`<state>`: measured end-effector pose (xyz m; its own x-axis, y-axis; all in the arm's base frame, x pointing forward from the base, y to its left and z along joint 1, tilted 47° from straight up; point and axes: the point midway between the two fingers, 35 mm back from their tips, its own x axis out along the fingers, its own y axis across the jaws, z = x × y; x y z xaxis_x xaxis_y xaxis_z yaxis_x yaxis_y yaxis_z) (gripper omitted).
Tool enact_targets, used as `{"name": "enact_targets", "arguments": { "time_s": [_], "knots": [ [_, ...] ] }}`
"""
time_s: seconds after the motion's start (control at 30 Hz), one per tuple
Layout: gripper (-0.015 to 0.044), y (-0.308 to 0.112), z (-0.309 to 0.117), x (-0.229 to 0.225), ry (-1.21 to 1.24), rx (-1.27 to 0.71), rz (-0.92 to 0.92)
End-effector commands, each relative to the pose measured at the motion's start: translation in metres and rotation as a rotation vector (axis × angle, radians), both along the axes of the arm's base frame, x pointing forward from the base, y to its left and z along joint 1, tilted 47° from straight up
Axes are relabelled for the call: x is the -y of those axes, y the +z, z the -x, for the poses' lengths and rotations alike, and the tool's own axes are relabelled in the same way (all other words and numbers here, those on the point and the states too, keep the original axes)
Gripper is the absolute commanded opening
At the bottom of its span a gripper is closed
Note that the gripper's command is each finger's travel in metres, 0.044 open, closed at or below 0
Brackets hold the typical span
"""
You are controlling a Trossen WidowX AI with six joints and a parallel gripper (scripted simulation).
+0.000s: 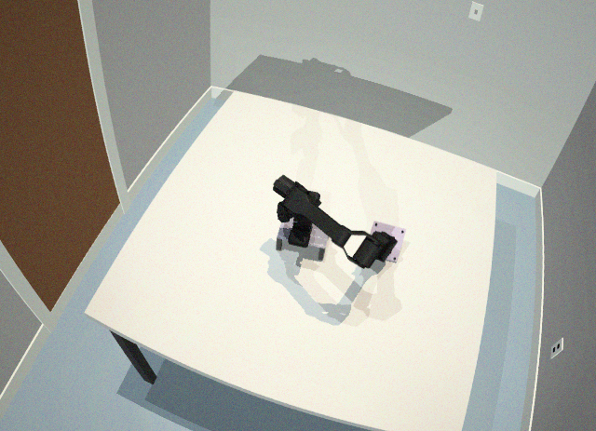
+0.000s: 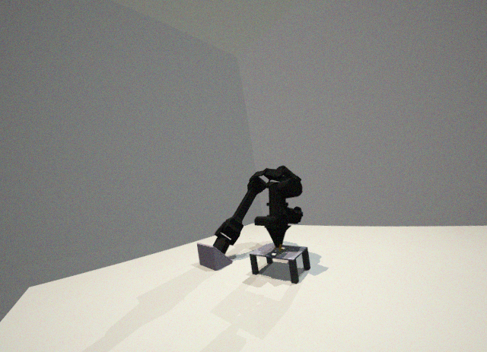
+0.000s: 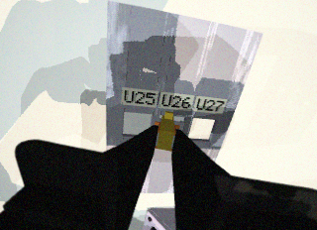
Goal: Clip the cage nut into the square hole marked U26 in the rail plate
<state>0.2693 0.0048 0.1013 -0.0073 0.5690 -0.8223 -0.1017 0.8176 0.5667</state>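
Fingers nearly closed, clamped on the cage nut. Nut sits between the tips, yellow body running lengthwise in the gap, small orange bits poking out at both sides. It's at the U26 hole of the rail plate, just below that label in wrist view. U25 and U27 holes flank it. Can't tell whether the wings are through. Plate stands on four legs on the table.
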Motion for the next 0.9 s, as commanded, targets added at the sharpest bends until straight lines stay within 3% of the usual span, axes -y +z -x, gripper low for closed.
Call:
{"name": "enact_targets", "arguments": {
  "time_s": [0.0, 0.87],
  "knots": [
    [0.0037, -0.0011, -0.0003, -0.0006, 0.002, -0.005, -0.011],
    [0.0037, -0.0038, -0.0007, 0.001, 0.007, -0.01, -0.079]
  ]
}}
